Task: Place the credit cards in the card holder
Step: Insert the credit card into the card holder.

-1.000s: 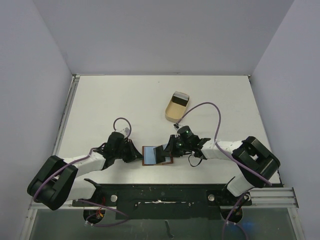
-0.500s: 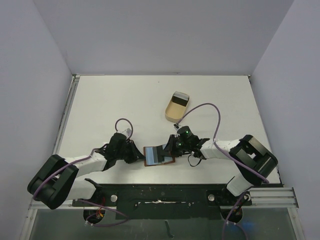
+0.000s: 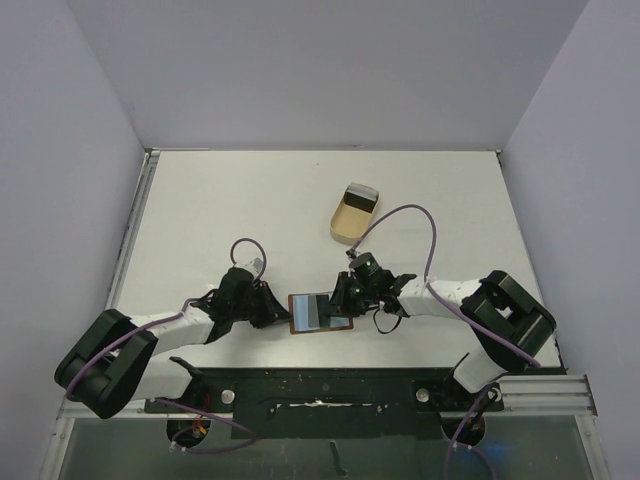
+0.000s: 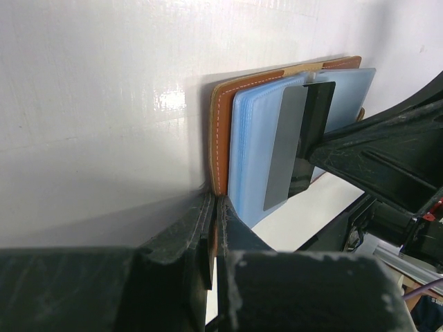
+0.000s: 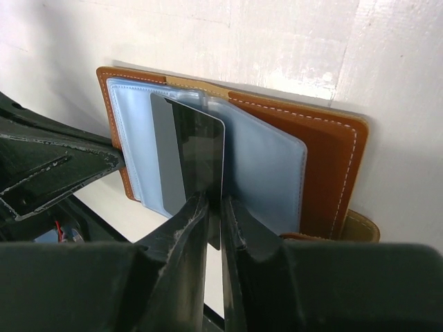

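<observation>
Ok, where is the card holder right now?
In the top view the card holder lies open on the table between the grippers: the left gripper pinches its left edge, the right gripper holds a credit card over it.

Right wrist view: the lower end of the card (image 5: 188, 149) runs down between the jaws of the right gripper (image 5: 213, 204) and is lost there; whether they press on it cannot be told. The gripper's own body fills the bottom of that view, out of focus. Left wrist view: the near edge of the card holder (image 4: 221, 131) vanishes between the jaws of the left gripper (image 4: 214, 207), and its right-hand part sits behind the other arm's dark finger. How many cards lie in the pale sleeves cannot be made out. Overhead, the holder's slots are too small to read, as is the dark item at the far end of the tray (image 3: 341, 228).
</observation>
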